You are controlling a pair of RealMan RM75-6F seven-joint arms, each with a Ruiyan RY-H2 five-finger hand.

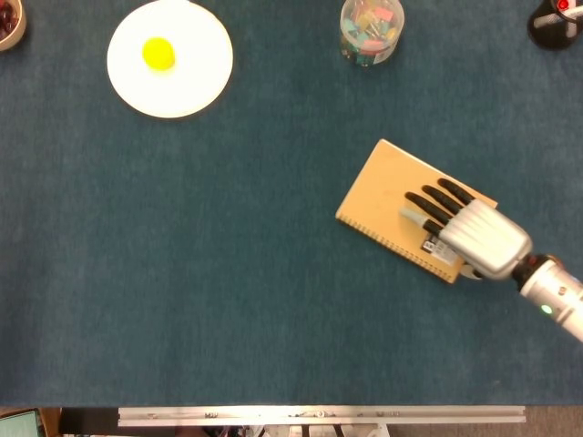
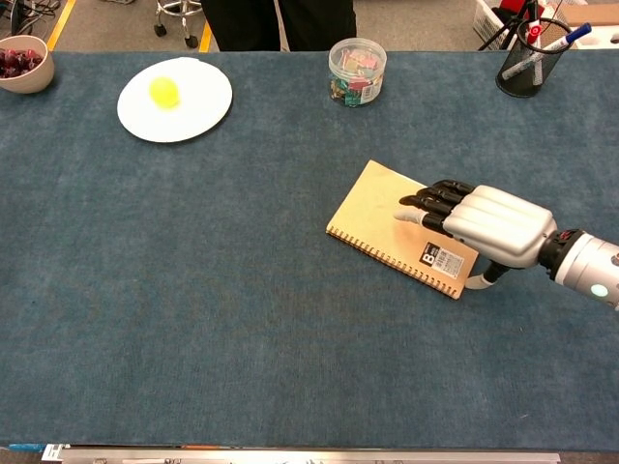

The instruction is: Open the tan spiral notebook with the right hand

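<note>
The tan spiral notebook [image 1: 387,196] [image 2: 372,213] lies closed and skewed on the blue table mat, right of centre, with its spiral binding along the lower-left edge. My right hand [image 1: 469,238] [image 2: 488,224] lies palm down on the cover's right part, fingers [image 2: 430,201] stretched flat over it and pointing left. The thumb [image 2: 479,281] shows just off the notebook's lower right corner, beside a black-and-white label [image 2: 440,258]. Nothing is gripped. My left hand appears in neither view.
A white plate [image 1: 196,77] [image 2: 198,111] with a yellow fruit [image 1: 158,53] sits at the back left. A clear jar of clips [image 1: 371,30] [image 2: 356,70] stands at the back centre, a mesh pen cup [image 2: 530,60] at the back right, a bowl [image 2: 24,63] far left.
</note>
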